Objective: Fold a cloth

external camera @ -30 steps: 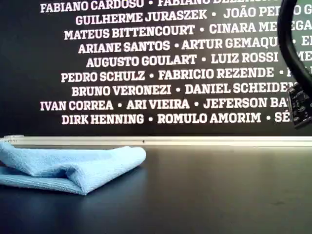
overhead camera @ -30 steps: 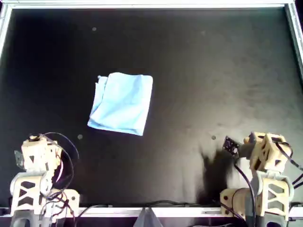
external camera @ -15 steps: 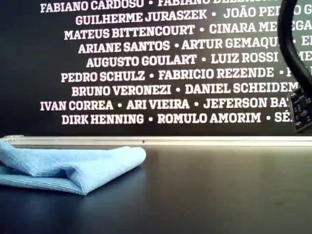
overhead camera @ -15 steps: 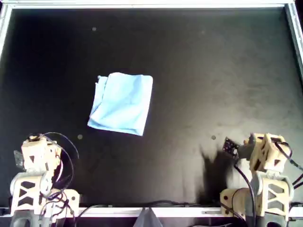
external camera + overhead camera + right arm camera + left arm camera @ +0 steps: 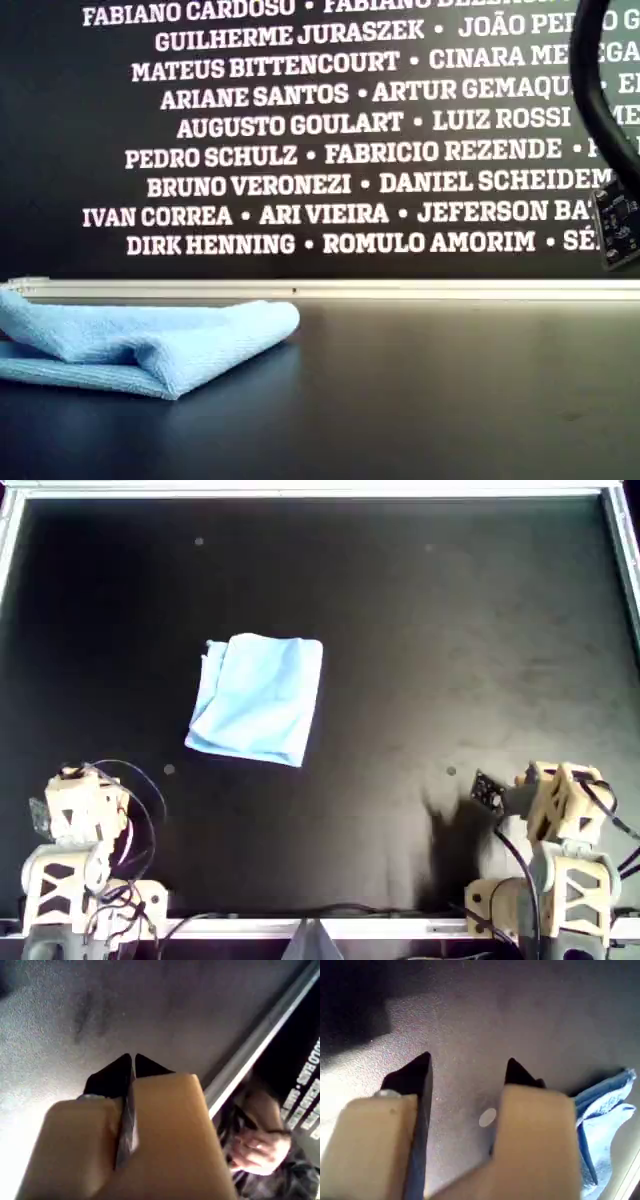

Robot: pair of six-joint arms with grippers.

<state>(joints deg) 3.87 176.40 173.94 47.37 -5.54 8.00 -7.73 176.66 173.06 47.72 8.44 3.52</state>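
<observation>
The light blue cloth [image 5: 257,698] lies folded over on the black table, left of centre in the overhead view; its rounded fold [image 5: 250,325] shows at the exterior view's left. No gripper touches it. My left arm [image 5: 80,810] sits drawn back at the overhead view's lower left. My left gripper [image 5: 468,1058] is open over bare table, with an edge of the cloth [image 5: 605,1110] beyond one finger. My right arm [image 5: 558,800] sits at the overhead view's lower right, far from the cloth. My right gripper [image 5: 132,1056] is shut on nothing.
A metal rail [image 5: 320,490] frames the black table [image 5: 450,630]. A dark wall with white names [image 5: 330,130] stands behind it. A cable with a small circuit board [image 5: 617,225] hangs at the exterior view's right edge. A person [image 5: 260,1145] shows past the rail.
The right arm has drawn back very slightly toward the overhead view's bottom edge. The cloth and the left arm have not moved.
</observation>
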